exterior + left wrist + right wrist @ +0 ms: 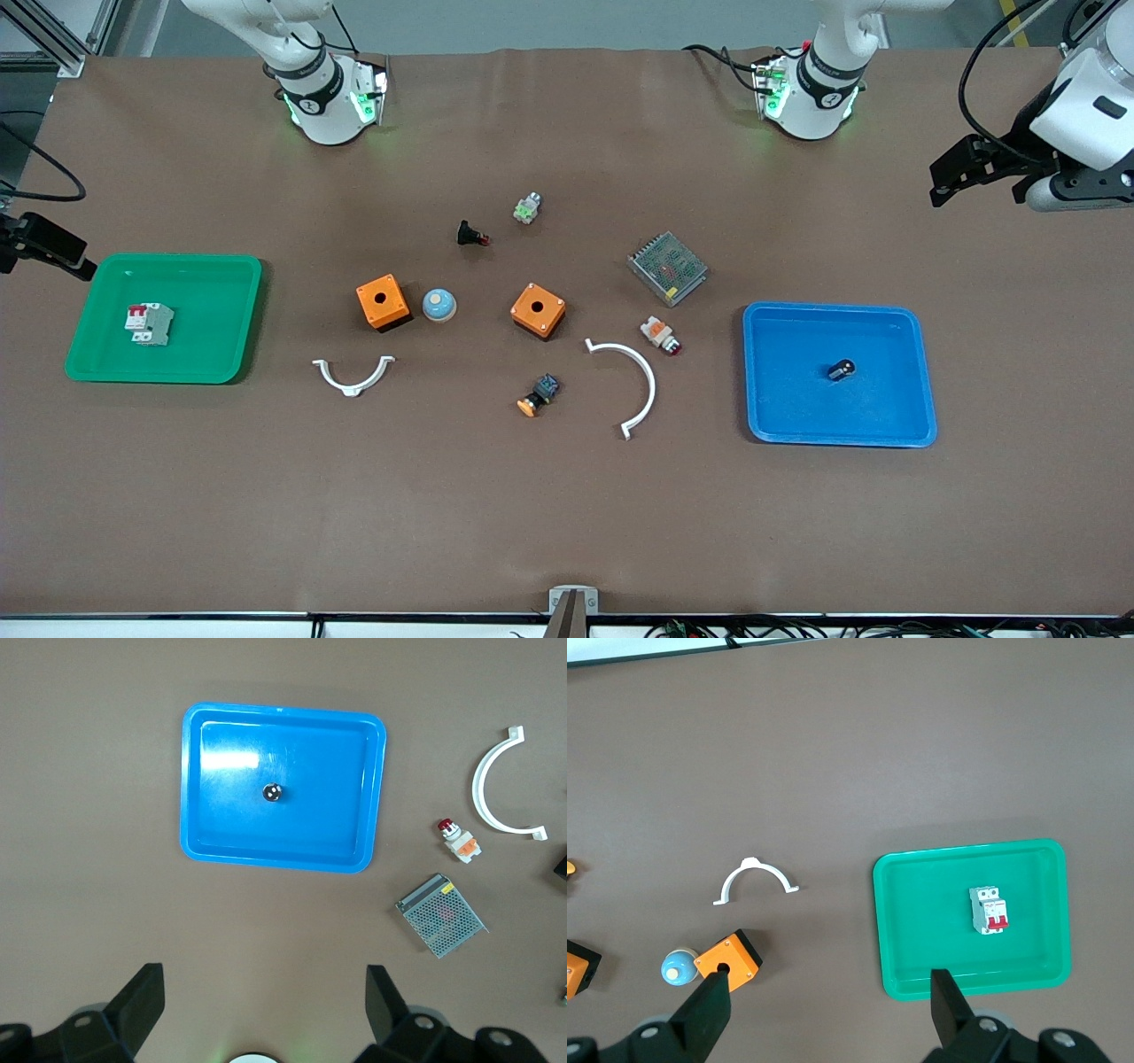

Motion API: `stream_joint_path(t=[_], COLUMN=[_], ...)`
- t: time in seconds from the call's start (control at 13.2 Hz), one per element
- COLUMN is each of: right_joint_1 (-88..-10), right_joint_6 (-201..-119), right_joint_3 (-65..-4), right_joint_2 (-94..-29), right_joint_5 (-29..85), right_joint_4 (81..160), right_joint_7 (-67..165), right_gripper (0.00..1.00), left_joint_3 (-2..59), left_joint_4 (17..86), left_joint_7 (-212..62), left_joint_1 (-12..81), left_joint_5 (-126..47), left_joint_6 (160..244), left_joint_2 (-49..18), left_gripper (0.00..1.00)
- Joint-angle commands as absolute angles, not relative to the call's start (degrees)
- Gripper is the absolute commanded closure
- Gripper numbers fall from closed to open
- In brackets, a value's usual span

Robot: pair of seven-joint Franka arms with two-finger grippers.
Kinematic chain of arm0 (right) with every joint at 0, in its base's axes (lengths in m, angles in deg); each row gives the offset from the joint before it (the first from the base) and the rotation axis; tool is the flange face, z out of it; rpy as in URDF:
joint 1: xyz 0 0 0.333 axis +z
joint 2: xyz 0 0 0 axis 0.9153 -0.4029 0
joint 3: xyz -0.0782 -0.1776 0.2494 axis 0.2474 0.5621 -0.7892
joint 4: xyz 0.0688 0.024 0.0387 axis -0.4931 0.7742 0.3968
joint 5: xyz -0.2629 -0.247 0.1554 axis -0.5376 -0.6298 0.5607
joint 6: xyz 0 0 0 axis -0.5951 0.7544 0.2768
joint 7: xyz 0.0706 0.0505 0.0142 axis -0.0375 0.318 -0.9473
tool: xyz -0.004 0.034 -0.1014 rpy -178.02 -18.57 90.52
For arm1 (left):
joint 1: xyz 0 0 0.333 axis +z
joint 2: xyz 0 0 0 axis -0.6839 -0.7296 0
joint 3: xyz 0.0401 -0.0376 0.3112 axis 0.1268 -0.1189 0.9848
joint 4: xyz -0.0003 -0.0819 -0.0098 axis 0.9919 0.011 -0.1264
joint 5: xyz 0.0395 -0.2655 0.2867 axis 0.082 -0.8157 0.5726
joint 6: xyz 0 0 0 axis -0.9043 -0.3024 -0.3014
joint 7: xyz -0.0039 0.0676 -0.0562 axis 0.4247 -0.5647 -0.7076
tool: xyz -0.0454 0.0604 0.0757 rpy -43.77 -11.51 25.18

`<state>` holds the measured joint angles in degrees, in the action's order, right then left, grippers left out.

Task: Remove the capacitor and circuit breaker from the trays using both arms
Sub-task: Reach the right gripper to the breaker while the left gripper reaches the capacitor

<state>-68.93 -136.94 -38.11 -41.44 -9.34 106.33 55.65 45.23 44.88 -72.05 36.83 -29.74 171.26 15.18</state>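
Note:
The capacitor point(842, 369), a tiny dark cylinder with a silvery end, lies in the middle of the blue tray point(780, 425) toward the left arm's end; it also shows in the left wrist view point(273, 793). The breaker point(148, 323), white-grey with red levers, lies in the green tray point(97, 363) toward the right arm's end, and shows in the right wrist view point(990, 910). My left gripper point(266, 1001) is open and empty, raised over bare table beside the blue tray point(283, 859). My right gripper point(830, 1005) is open and empty, raised beside the green tray point(921, 904).
Between the trays lie two orange boxes point(383, 302) point(538, 310), a blue dome point(438, 305), two white curved clips point(353, 376) point(633, 381), a meshed metal box point(668, 268), a white-orange button point(660, 335), a black button point(472, 234) and an orange-capped button point(539, 395).

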Motion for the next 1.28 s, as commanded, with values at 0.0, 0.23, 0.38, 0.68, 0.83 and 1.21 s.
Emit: stream_joint_path(t=[0.0,0.23,0.38,0.68,0.83,1.21], right_joint_1=[-68.97,-68.97,-68.79,-68.79,-69.23,-76.68], right_joint_6=[-136.33,-136.33,-136.33,-135.80,-134.93,-134.10], right_joint_3=[-37.88,-37.88,-37.88,-37.79,-37.70,-37.61], right_joint_2=[-42.11,-42.11,-42.11,-43.16,-45.17,-55.19], right_joint_5=[-8.58,-8.58,-8.93,-9.37,-9.98,-14.11], right_joint_4=[105.05,105.05,105.05,105.23,105.93,107.94], right_joint_7=[55.62,55.62,55.44,55.70,55.01,47.79], right_gripper=[0.00,0.00,0.00,0.00,0.00,0.00], left_joint_3=[45.25,45.25,45.34,45.43,45.43,45.25], left_joint_4=[43.22,41.20,41.89,49.95,58.81,66.41], left_joint_7=[-72.63,-72.81,-73.25,-73.16,-73.16,-73.07], left_joint_1=[36.99,36.99,37.26,37.69,39.18,40.33], left_joint_5=[-29.56,-27.55,-27.62,-27.45,-27.45,-27.54], left_joint_6=[169.99,169.99,171.12,183.57,195.32,213.72], left_joint_2=[14.40,10.99,7.13,3.07,2.54,-6.58], left_gripper=[0.00,0.00,0.00,0.00,0.00,0.00])
